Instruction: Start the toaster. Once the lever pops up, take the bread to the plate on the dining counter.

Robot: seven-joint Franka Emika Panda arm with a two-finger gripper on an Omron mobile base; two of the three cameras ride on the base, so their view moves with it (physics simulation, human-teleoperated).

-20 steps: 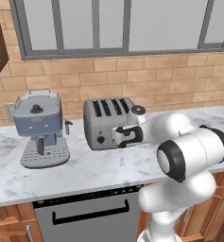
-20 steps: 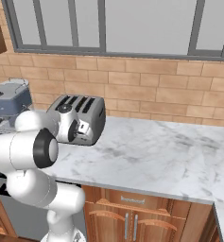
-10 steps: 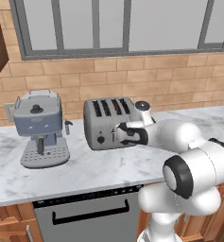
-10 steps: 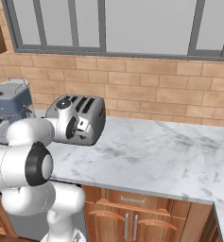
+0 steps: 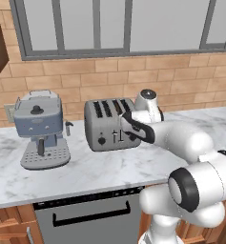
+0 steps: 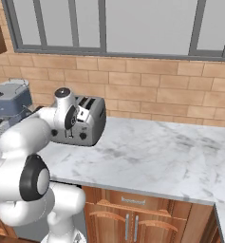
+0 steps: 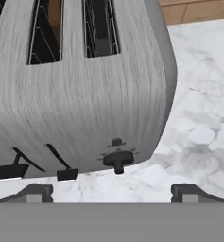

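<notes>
A white robot arm reached over a marble worktop point(image 5: 86, 174) that ran along a brick wall beneath a row of windows. Its fingers point(image 7: 111, 193) were spread wide and held nothing; the two dark tips stood far apart, just in front of the toaster's face and clear of it.

The toaster point(image 5: 109, 125), a boxy brushed-grey metal one with four slots on top, stood toward the back edge of the worktop, near the wall. In the hand view its front showed a black knob point(image 7: 116, 161) and two small black levers point(image 7: 66, 174), the right one sitting lower than the left. Something brown showed inside one of the slots point(image 7: 54, 19); I could not tell whether it was the bread.

A blue-grey espresso machine point(image 5: 39, 131) stood near the toaster, on the side farther from the arm. Below the worktop's front edge were a dishwasher front point(image 5: 90, 219) and wooden cupboard doors point(image 6: 133, 220).
</notes>
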